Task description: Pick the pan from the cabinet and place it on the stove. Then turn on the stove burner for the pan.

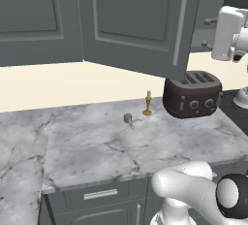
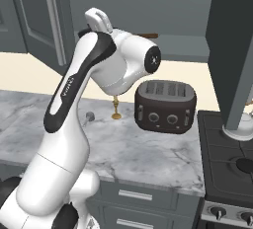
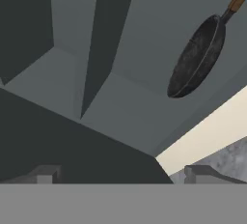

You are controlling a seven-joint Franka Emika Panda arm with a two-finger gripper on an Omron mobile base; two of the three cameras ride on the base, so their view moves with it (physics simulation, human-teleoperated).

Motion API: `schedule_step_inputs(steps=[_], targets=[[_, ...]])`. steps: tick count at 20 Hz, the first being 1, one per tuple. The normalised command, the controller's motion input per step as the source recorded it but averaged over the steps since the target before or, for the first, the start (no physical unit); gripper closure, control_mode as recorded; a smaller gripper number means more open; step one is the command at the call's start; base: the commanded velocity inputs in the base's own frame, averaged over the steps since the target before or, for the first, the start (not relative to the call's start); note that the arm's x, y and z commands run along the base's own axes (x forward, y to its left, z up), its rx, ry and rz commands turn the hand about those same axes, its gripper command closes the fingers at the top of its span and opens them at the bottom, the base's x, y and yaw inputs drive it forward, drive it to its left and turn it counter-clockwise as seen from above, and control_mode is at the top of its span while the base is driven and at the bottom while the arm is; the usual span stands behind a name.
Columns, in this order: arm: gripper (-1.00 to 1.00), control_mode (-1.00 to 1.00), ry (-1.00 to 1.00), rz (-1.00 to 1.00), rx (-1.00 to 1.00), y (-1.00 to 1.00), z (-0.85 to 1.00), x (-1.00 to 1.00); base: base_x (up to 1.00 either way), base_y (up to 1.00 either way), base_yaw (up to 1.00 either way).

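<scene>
In the hand view the pan, black and round with a brown handle, rests on the grey shelf inside the open cabinet, up and to the right of my gripper. The two fingertips stand wide apart with nothing between them, well short of the pan. From the right base view the arm reaches up toward the cabinet shelf, between its open doors. The black stove lies right of the marble counter.
A dark four-slot toaster stands on the counter beside the stove. A small gold candlestick and a little grey object sit nearby. A pale rounded vessel stands on the stove, half behind the right cabinet door. Stove knobs line its front.
</scene>
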Motion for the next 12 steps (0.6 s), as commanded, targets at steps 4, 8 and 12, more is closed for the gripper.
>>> schedule_step_inputs(steps=[4,8,12], targets=[[-1.0,-1.0,0.17,0.19,0.09,0.0,-0.04,0.48,0.0,0.0,0.0],[-1.0,-1.0,0.17,0.18,0.09,0.0,-0.09,0.44,0.0,0.0,0.0],[-1.0,-1.0,0.14,0.15,0.09,0.01,-0.14,0.32,0.0,0.0,0.0]])
